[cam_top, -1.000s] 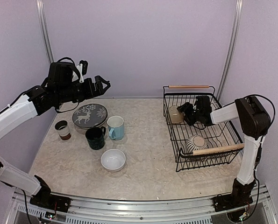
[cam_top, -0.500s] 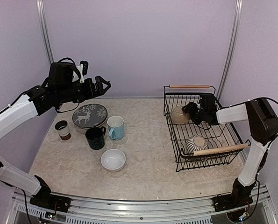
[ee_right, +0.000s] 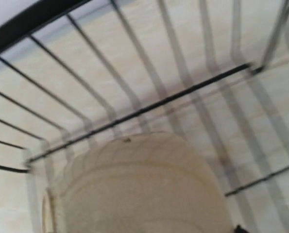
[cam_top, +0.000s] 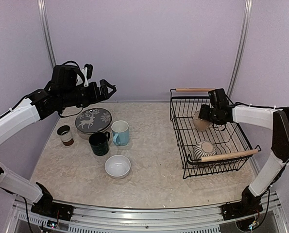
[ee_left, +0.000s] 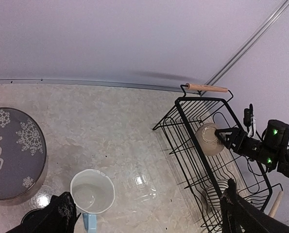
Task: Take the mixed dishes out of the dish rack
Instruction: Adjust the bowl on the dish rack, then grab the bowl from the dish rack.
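No readable text anywhere in these shots, folks.
Only decoration, no words: a white deer with snowflakes on the dark plate (cam_top: 93,120) and plain stripes on the striped dish (cam_top: 203,148) in the dish rack (cam_top: 196,90).

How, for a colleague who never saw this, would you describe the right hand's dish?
Find the black wire dish rack on the right. In its far half the right hand grips a beige bowl tipped on its side. It is plain; the rack's other dish is striped.
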Motion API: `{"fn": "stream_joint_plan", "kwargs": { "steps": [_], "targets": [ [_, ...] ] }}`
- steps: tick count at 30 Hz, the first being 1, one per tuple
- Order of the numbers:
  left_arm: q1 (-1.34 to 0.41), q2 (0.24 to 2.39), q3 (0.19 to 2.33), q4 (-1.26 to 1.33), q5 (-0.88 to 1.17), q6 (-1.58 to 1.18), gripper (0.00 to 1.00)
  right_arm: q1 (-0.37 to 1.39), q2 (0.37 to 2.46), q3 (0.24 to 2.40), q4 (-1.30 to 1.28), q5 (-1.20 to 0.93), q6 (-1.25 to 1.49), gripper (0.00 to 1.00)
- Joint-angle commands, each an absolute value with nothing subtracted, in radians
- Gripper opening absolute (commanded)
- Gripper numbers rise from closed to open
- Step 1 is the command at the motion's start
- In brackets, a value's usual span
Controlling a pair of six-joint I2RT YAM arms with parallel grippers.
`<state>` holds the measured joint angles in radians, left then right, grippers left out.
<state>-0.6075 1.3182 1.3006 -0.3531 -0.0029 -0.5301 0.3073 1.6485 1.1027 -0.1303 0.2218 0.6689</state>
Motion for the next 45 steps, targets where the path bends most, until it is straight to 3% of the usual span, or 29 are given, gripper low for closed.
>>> {"fn": "stream_joint_plan", "kwargs": {
  "steps": [1, 8, 14, 20, 25, 39, 45],
  "targets": [
    [-0.607, 1.329, 1.329, -0.372, 0.018, -0.535, 0.99, 0.39, 1.612, 1.188, -0.338, 0.566, 0.485, 0.6],
    [-0.607, 1.337, 1.328, -0.373, 0.019, -0.537, 0.99, 0.515, 1.767, 1.308, -0.682, 1.058, 0.457, 0.61],
    [-0.609, 1.348, 1.328, -0.374, 0.019, -0.537, 0.99, 0.555, 1.963, 1.434, -0.967, 1.199, 0.601, 0.64],
    [-0.611, 1.362, 1.33, -0.377, 0.011, -0.533, 0.99, 0.574, 1.987, 1.432, -0.882, 1.08, 0.533, 0.74],
    [-0.611, 1.364, 1.331, -0.379, 0.014, -0.534, 0.99, 0.573, 1.955, 1.438, -0.858, 0.941, 0.483, 0.99],
    [-0.611, 1.361, 1.343, -0.389, 0.021, -0.535, 0.99, 0.543, 1.686, 1.353, -0.59, 0.457, 0.395, 1.0],
    [-0.611, 1.359, 1.351, -0.396, 0.032, -0.538, 0.99, 0.4, 1.589, 1.253, -0.576, 0.39, 0.521, 0.97]
  ]
}}
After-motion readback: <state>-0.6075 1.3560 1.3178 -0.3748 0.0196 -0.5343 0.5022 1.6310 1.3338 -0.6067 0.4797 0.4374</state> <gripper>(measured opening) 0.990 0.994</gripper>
